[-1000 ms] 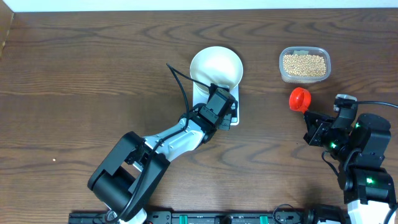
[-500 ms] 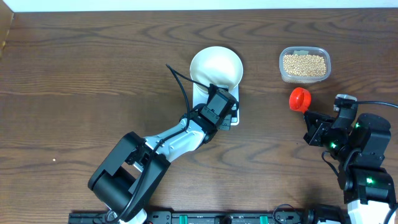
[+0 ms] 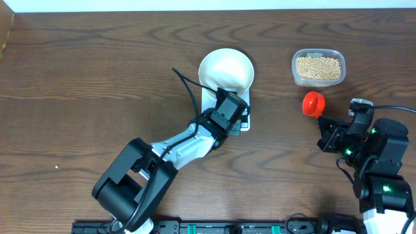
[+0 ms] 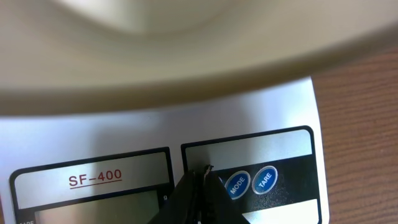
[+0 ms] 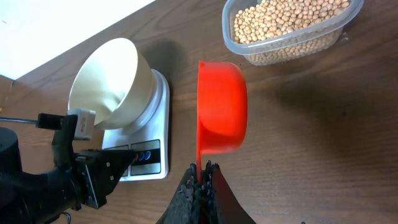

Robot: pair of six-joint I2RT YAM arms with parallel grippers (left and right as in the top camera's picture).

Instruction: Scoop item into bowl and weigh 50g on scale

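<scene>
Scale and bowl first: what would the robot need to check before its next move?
1. Bowl seated on scale: ok.
2. Bowl empty before scooping: ok.
3. Scale's display on and zeroed: cannot tell, only its edge shows.
4. Left gripper shut, tips at the button panel beside the MODE button: ok.
5. Right gripper shut on the red scoop handle: ok.
6. Beans ready in the clear tub: ok.
</scene>
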